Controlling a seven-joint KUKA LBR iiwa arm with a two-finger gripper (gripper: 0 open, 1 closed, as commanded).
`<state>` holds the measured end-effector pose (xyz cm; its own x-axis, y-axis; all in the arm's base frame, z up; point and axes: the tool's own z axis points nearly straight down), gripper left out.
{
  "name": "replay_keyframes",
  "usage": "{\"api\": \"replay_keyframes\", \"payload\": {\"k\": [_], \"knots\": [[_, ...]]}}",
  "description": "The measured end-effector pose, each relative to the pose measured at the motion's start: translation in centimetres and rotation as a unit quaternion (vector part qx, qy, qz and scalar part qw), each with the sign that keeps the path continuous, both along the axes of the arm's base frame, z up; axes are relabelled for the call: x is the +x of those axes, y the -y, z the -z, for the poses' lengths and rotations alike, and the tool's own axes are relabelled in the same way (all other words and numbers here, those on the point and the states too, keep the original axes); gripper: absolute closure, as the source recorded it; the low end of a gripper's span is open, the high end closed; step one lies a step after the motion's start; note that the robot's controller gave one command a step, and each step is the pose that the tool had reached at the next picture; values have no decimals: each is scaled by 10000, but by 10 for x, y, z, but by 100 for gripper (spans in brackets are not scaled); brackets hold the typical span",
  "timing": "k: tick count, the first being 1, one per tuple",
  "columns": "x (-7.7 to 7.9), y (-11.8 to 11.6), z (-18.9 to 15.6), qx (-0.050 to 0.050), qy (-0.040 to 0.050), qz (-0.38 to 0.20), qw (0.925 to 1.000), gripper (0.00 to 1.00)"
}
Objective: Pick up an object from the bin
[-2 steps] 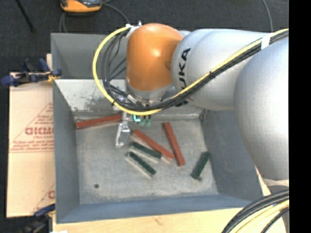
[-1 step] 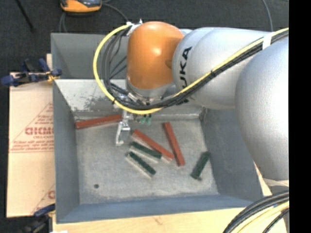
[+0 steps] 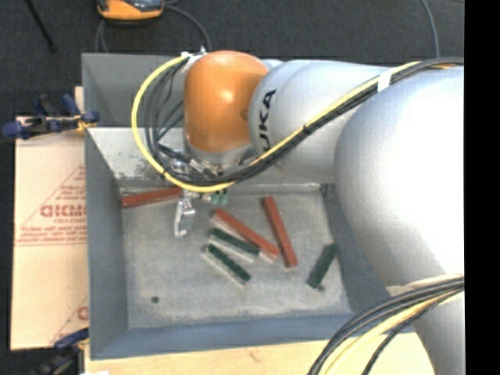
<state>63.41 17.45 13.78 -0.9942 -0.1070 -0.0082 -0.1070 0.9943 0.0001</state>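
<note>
Several flat sticks lie loose in the bin (image 3: 105, 241). Your gripper (image 3: 183, 219) hangs low with its fingers drawn narrow and nothing between them. The red stick (image 3: 148, 198) is nearest, just beside the fingers and a little behind them, tight along the back wall (image 3: 125, 151); I judge this leaves little room to close on it. Two green sticks (image 3: 228, 262) near the fingers' other side lie freer.

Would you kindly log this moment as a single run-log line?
gripper: inside bin, left of centre | nearest: red stick by back wall, just left | other: stick cluster, red and green, to right
</note>
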Motion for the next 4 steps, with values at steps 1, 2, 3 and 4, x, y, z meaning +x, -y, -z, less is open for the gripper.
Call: {"api": "replay_keyframes", "payload": {"k": [1, 2, 3, 4], "knots": [[12, -24, 9, 6, -34, 664, 9978, 0], [22, -47, 26, 3, -3, -74, 10000, 0], [16, -37, 58, 14, -56, 1768, 9842, 0], [23, -41, 63, 25, 0, 925, 9957, 100]]}}
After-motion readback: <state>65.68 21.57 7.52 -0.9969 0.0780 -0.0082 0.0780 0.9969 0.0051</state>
